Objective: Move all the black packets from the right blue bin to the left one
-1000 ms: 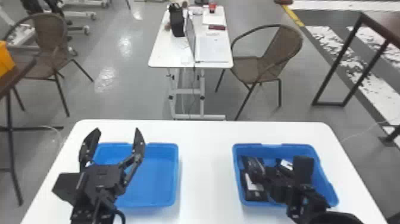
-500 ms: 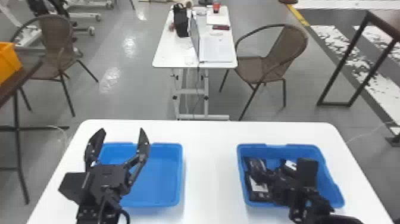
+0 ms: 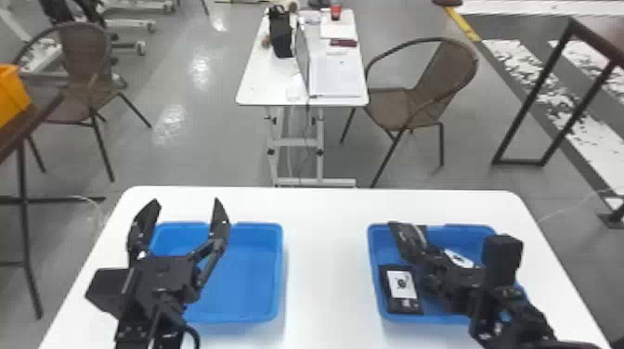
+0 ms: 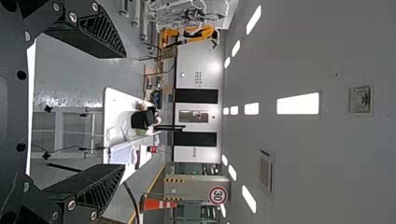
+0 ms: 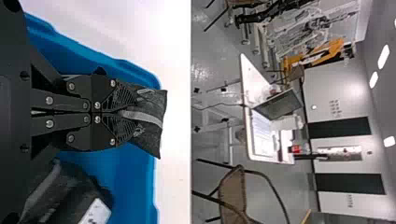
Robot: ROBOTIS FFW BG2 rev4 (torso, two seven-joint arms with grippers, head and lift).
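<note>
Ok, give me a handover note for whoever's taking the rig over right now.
Left end effector: open, holding nothing, at the left bin.
Right end effector: shut on a black packet at the right bin.
Done: no packet seen in the left bin; the left arm hides part of it.
To do: place the held packet there, then the remaining ones, including a flat packet along the right bin's left side.

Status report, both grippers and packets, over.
Right gripper shut on black packet at right blue bin. Left gripper open, empty, by left blue bin. White-labelled packet lies in right bin. Right arm partly blocks head view there.
</note>
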